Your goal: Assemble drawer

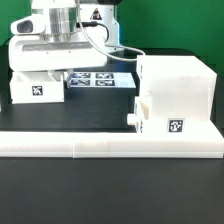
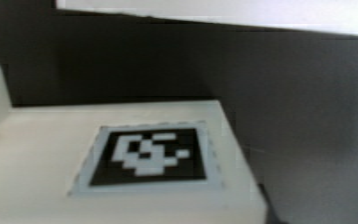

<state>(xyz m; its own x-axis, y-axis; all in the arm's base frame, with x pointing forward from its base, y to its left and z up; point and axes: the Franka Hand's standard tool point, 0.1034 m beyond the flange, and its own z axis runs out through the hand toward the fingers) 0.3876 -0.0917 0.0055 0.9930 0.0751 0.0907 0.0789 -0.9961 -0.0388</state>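
The tall white drawer shell [image 1: 182,80] stands at the exterior view's right. One white box tray [image 1: 160,118] with a square tag and a small knob sits at its lower front. The second white box tray [image 1: 38,88] with a tag lies at the exterior view's left. My gripper [image 1: 44,70] hangs right over this tray, one fingertip hidden inside the tray, the other in sight outside its right wall. The wrist view shows this tray's tagged face [image 2: 149,155] very close, with no fingers in the picture. Whether the gripper is open or shut does not show.
The long low white L-shaped rail [image 1: 110,146] runs along the front of the parts. The marker board [image 1: 98,78] lies flat between the left tray and the shell. Black table [image 1: 110,195] spreads in front of the rail. A cable loops behind the arm.
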